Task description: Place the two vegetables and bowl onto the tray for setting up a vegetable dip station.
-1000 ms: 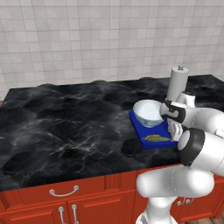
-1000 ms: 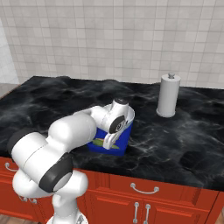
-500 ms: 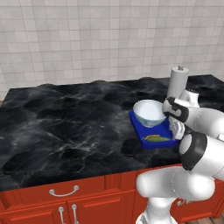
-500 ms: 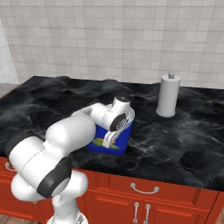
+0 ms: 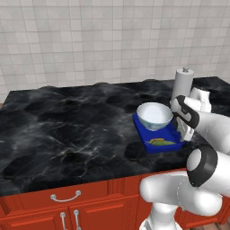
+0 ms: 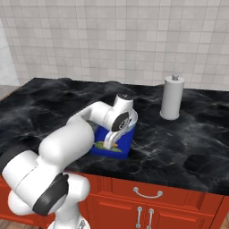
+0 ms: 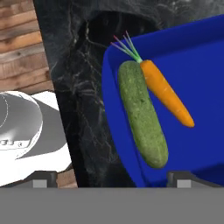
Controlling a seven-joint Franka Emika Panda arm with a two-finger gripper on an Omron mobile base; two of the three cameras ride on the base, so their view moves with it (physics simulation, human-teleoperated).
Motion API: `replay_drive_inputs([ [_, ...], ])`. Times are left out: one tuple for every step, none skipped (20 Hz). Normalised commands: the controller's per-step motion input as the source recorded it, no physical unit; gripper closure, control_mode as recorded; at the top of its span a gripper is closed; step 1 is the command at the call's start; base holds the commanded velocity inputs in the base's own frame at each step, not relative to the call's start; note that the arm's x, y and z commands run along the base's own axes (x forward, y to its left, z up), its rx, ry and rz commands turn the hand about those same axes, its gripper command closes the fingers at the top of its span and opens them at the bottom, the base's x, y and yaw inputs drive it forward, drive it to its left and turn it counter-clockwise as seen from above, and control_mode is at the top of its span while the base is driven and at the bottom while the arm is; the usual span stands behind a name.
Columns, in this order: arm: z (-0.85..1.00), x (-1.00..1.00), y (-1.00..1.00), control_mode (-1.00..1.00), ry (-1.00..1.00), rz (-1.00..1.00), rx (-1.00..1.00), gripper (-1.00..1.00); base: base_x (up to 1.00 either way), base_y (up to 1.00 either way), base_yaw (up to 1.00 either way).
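Leftmost, in the left base view, a broad stretch of black marble tabletop (image 5: 67,126) runs above red cabinet fronts (image 5: 67,211) with metal handles; further right the blue tray (image 5: 152,134) lies near the front edge of the tabletop; the white bowl (image 5: 154,115) sits on the tray's far part; the cucumber (image 5: 167,143) and carrot (image 5: 156,142) lie side by side on the tray's near part, in front of the bowl; right of the tray the fingers (image 5: 185,133) hang close beside the tray's right edge, and from this side it cannot be told whether they are spread or pressed together; behind them the white paper towel roll (image 5: 183,85) stands upright on the tabletop.

Similarly, in the right base view the tray (image 6: 126,142) is partly hidden by the white arm (image 6: 85,129); the vegetables show as a small green and orange patch by the fingers (image 6: 110,142); the paper towel roll (image 6: 172,97) stands well apart to the right.

Lastly, in the hand view the cucumber (image 7: 142,114) lies just left of the carrot (image 7: 166,92), the two touching near the carrot's leafy end, both flat on the tray (image 7: 205,78) close to its rim; the two finger tips (image 7: 45,178) stand wide apart at the bottom and pinch nothing.
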Motion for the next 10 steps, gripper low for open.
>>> replay_drive_inputs([
  [0.28,-0.28,0.0,-1.0,0.0,-0.08,0.0,-1.0,0.0,0.0,0.0],
  [0.27,-0.29,0.0,-1.0,0.0,-0.09,0.0,-1.0,0.0,0.0,0.0],
  [0.27,-0.33,0.0,-1.0,0.0,-0.11,0.0,-1.0,0.0,0.0,0.0],
  [0.27,-0.33,0.02,-1.0,0.0,-0.14,0.0,-1.0,0.0,0.0,0.0],
  [0.27,-0.34,0.04,-1.0,0.0,-0.16,0.0,-1.0,0.0,0.0,0.0],
  [0.25,-0.35,0.07,-1.0,0.0,-0.18,0.0,-1.0,0.0,0.0,0.0],
  [0.22,-0.35,0.08,-1.0,0.0,-0.22,0.0,-1.0,0.0,0.0,0.0],
  [0.21,-0.35,0.09,-1.0,0.0,-0.24,0.0,-1.0,0.0,0.0,0.0],
  [0.2,-0.34,0.1,-1.0,0.0,-0.25,-0.01,-1.0,0.0,0.0,0.0],
  [0.2,-0.34,0.1,-1.0,0.0,-0.26,-0.02,-1.0,0.0,0.0,0.0],
])
